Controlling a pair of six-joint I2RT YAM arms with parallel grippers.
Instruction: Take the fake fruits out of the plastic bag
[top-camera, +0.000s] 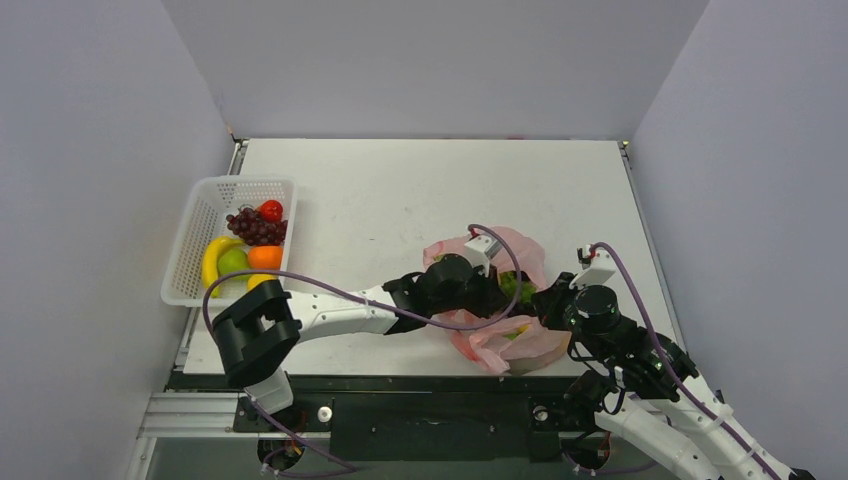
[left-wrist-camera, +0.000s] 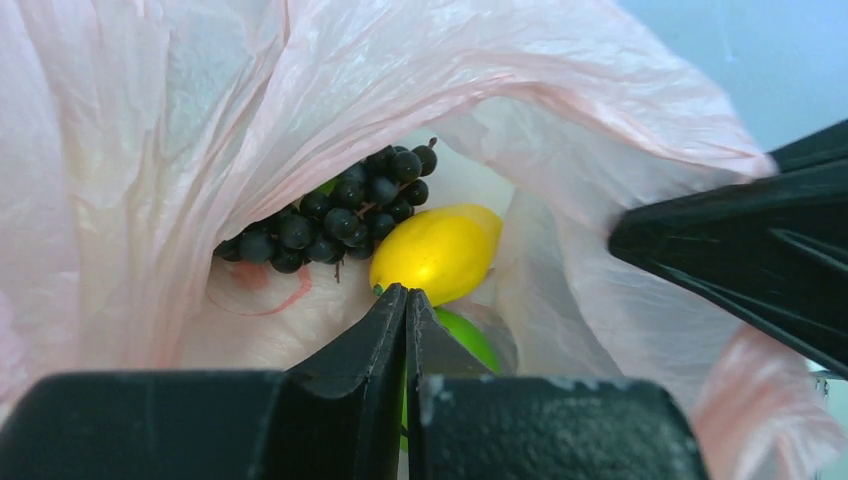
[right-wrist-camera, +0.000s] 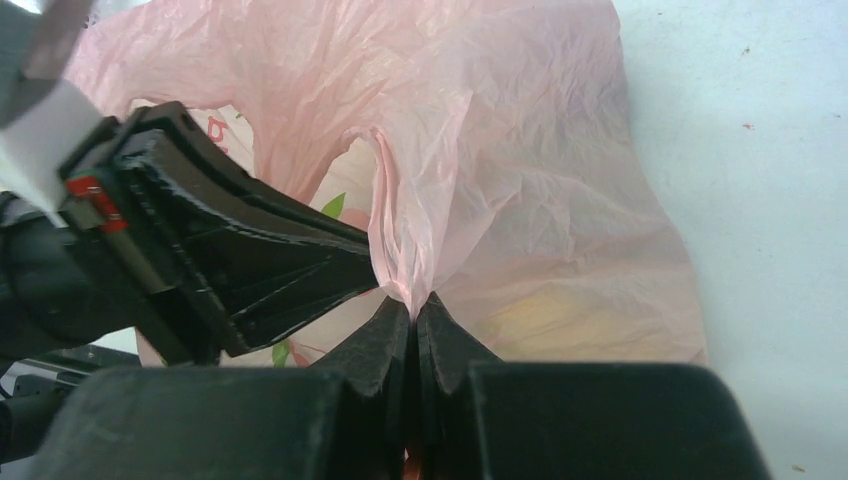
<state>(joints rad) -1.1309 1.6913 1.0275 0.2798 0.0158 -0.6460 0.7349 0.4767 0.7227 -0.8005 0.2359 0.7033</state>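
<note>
At the near edge of the flat white table (top-camera: 400, 190), the thin translucent pink plastic bag (top-camera: 520, 345) lies crumpled. Its near end is just beside that edge, the table's right edge is near, and the far edge is well apart from it. Its mouth gapes toward the left arm; the film is too rumpled to give a clear long axis, and no handle loops can be picked out. The black two-finger right gripper (right-wrist-camera: 413, 308) is clamped on a raised fold of the bag's film at the mouth, fingertips pressed together with the pink film between them. The black two-finger left gripper (left-wrist-camera: 407, 297) reaches into the mouth with its jaws together and nothing visibly between them. Its tips sit just short of a glossy yellow plastic lemon (left-wrist-camera: 437, 253), whose long axis runs from lower left to upper right in the left wrist view. A rounded green plastic fruit (left-wrist-camera: 468, 338) is mostly hidden behind those fingers, so its kind is unclear. Beyond the lemon, a bunch of dark glossy plastic grapes (left-wrist-camera: 330, 215) rests against the bag's inner wall. From above, film and wrists cover both sets of fingertips. Well apart to the left, a white mesh plastic basket (top-camera: 195, 235) at the table's left edge holds more fake fruits (top-camera: 265, 257).
</note>
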